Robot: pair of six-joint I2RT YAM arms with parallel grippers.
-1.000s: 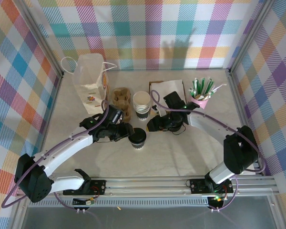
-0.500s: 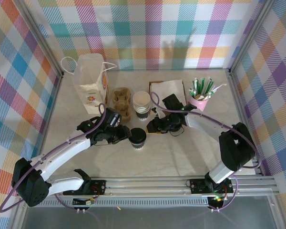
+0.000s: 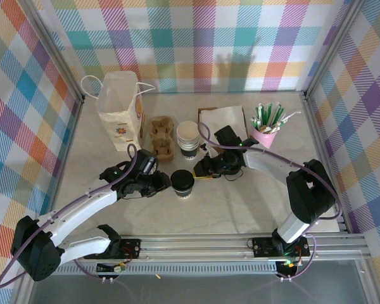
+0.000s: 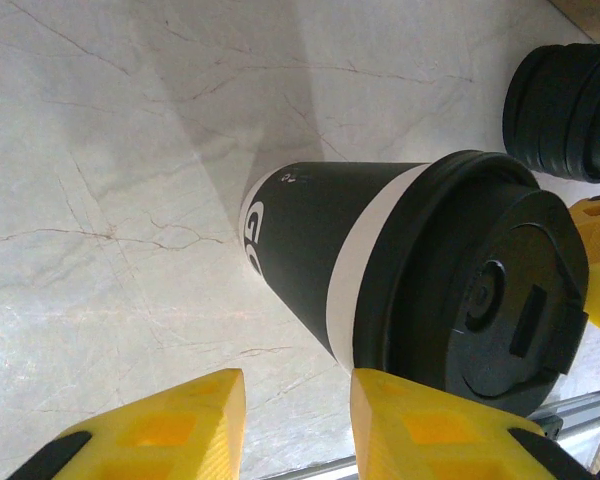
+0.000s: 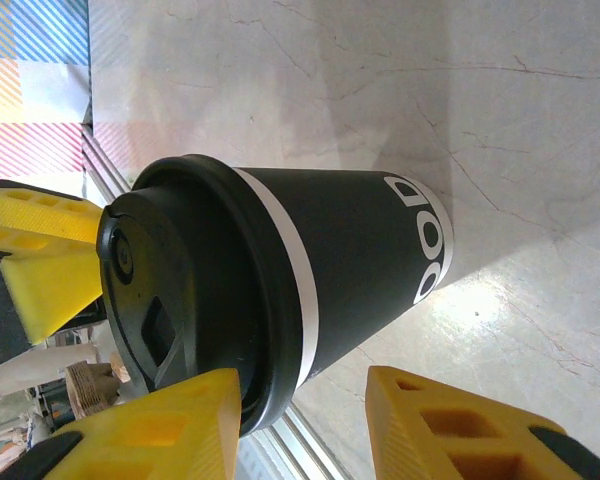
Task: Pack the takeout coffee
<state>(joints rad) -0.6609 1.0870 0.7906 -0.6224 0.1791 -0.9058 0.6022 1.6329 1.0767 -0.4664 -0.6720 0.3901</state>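
Takeout coffee (image 3: 182, 183) stands lidded in the middle of the table (image 3: 240, 209), with the left gripper (image 4: 295, 398) and right gripper (image 5: 305, 400) just beside it — both half-spread, pinching nothing. Capping looks done. Next, one gripper must clasp the cup's wall and carry it upright — probably to the cup carrier (image 3: 161, 135).

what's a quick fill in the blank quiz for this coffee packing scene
1. The takeout coffee cup stands upright under a ____ lid.
2. The wrapped straws stand in a ____ holder.
3. In the top view, the white paper bag stands to the ____ of the cardboard cup carrier.
4. The stack of white cups beside the carrier wears no ____.
Missing words: black; pink; left; lid
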